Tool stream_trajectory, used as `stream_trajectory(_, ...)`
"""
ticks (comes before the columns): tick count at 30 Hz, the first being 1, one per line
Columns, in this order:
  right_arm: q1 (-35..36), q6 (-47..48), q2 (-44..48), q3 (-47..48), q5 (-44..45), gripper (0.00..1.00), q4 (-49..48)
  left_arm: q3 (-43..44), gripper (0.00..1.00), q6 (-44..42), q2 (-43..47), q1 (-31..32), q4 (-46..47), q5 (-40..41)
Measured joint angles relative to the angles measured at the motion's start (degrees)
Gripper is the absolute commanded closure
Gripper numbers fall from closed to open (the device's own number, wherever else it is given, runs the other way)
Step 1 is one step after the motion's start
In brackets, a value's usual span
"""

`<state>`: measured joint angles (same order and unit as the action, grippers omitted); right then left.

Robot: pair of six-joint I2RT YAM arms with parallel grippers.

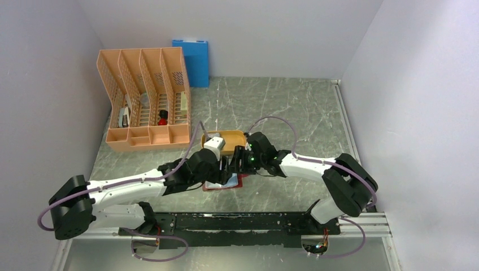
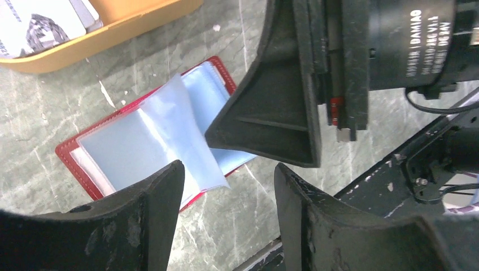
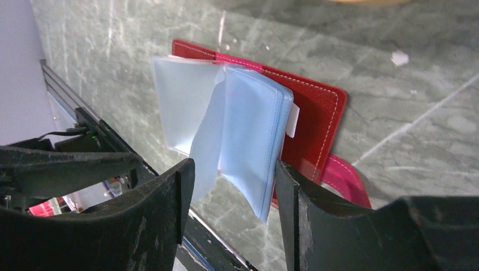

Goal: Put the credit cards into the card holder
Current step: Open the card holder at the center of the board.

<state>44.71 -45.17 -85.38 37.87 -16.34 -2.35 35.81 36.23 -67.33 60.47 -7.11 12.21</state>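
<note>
The card holder lies open on the green table, dark red with pale blue-grey pockets; one sleeve stands up loose. In the top view it shows under both wrists. My left gripper hovers open over its near edge, nothing pinched. My right gripper is open with the blue pockets hanging between its jaws; the stack touches the right finger, with a gap at the left one. The red tab pokes out beside it. Whitish credit cards lie in the orange tray.
The orange tray sits just behind the grippers. A peach file organizer stands at the back left, with a blue folder against the back wall. A black rail runs along the near edge. Walls close in both sides.
</note>
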Motion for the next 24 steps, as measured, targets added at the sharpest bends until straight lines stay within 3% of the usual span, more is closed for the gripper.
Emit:
stream_trajectory(13, 0.44, 0.02, -2.25, 4.15, -0.15, 0.43, -0.33, -3.56, 0.40, 0.90, 11.23, 0.00, -0.50, 4.17)
stream_trajectory(19, 0.55, -0.04, -2.25, 4.15, 0.59, 0.46, 0.09, -3.78, 0.43, 1.18, 10.05, 0.00, -1.84, 5.68)
stream_trajectory(24, 0.55, -0.35, -1.64, 3.06, 2.58, 0.55, 0.61, -3.80, 0.44, 1.33, 6.08, 0.00, -2.58, 6.27)
